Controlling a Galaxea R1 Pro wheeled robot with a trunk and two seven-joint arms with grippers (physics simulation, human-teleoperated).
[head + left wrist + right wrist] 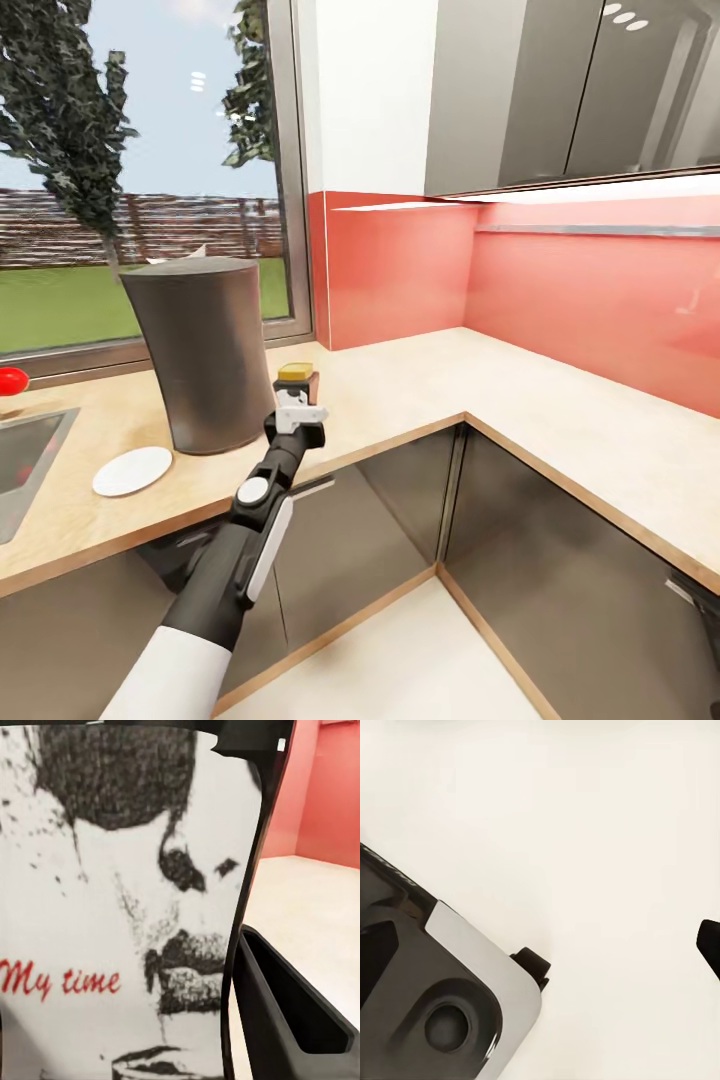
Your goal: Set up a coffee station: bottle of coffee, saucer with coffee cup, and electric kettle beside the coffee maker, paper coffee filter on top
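Left gripper (pixel 297 412) clamps bottle of coffee (pixel 298 385) over kitchen countertop (pixel 400 400), just right of coffee maker (pixel 205 350). Saucer (pixel 132 471) lies beside machine's base. Right gripper state: cannot tell.

Countertop (pixel 560 410): tan, L-shaped.
Coffee maker (pixel 205 350): standing at 10 o'clock.
Saucer (pixel 132 471): at 9 o'clock, beside maker.
Sink (pixel 25 460): inset, far 9 o'clock.
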